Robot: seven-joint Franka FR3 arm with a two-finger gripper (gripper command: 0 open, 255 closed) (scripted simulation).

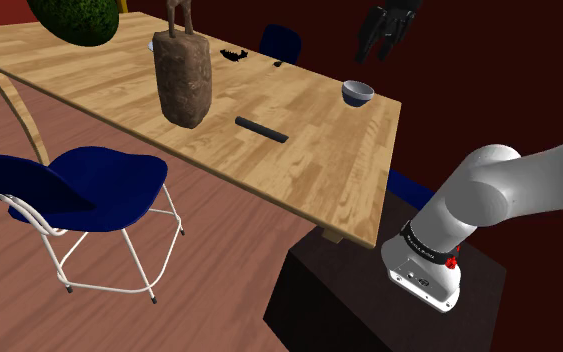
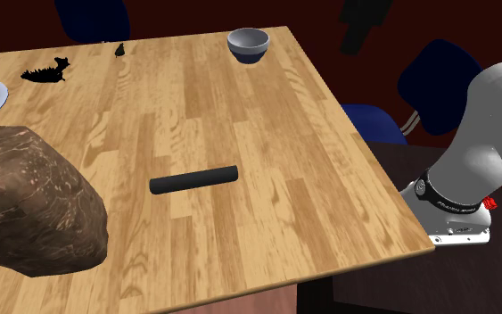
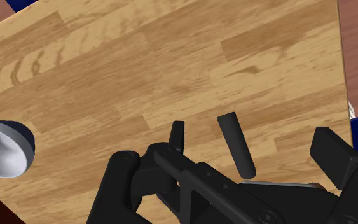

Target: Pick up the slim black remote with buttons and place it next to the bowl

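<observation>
A: On the wooden table [image 1: 319, 175], where is the black remote [image 1: 261, 129] seen?

B: It is laid flat on the bare boards, well apart from the bowl [image 1: 358, 93], which is set near a corner of the table. A brown statue [image 1: 182, 80] is stood near the remote.

A: And how is the gripper [image 1: 372, 52] held?

B: It is seen high over the table, above the bowl in the shoulder view. Its fingers are spread apart, and nothing is clasped between them.
</observation>
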